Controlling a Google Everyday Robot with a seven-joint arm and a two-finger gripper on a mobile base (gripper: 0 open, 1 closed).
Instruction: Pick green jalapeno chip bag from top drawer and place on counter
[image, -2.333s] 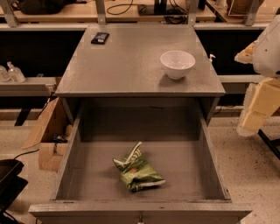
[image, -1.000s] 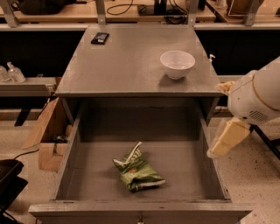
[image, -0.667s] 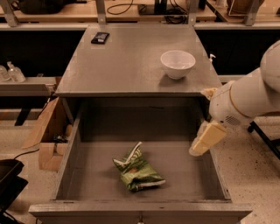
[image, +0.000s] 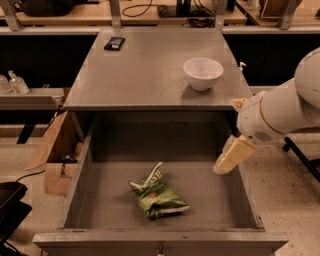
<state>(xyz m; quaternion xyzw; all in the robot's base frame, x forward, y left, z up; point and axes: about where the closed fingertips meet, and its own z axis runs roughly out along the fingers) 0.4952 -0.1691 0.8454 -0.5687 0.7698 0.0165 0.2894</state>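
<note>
The green jalapeno chip bag lies crumpled on the floor of the open top drawer, a little left of its middle and toward the front. The grey counter is above the drawer. My gripper, cream coloured on a bulky white arm, hangs over the drawer's right wall, pointing down and left. It is well to the right of the bag and above it, not touching it, and holds nothing that I can see.
A white bowl stands on the counter at the right. A small flat black object lies at the counter's back left. A tan workbench with cables runs behind. A cardboard box sits on the floor left of the cabinet.
My arm has swung in from the right edge, moving left and down, so the gripper now hangs over the drawer's right wall. The bag, bowl and drawer have not moved.
</note>
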